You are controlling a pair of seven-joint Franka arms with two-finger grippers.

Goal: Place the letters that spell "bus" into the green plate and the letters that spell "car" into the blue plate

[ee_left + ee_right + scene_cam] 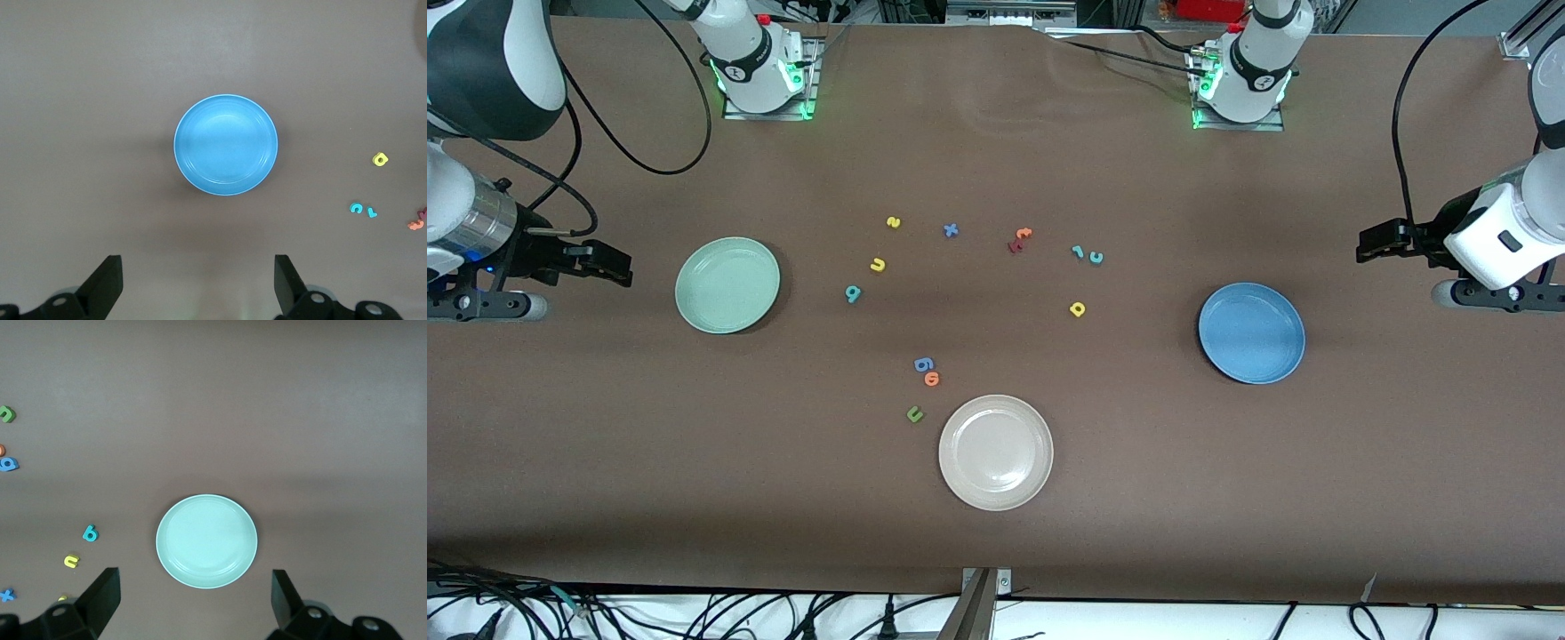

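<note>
The green plate [727, 284] [207, 541] lies empty toward the right arm's end, and the blue plate [1252, 332] [225, 145] lies empty toward the left arm's end. Between them on the table are the teal b [853, 293] [90, 533], yellow u [878, 264] and yellow s [893, 222]. Closer to the blue plate lie the teal r [1078, 252], teal c [1096, 258] [357, 209] and yellow a [1078, 308] [380, 159]. My right gripper [609, 265] [195, 597] hangs open and empty over the table end beside the green plate. My left gripper [1376, 242] [199, 280] hangs open and empty beside the blue plate.
A beige-white plate [996, 452] sits nearer the front camera. Beside it lie a blue 6-shaped letter [923, 364], an orange o [932, 379] and a green u [914, 413]. A blue x [951, 230] and orange and red letters [1020, 238] lie among the task letters.
</note>
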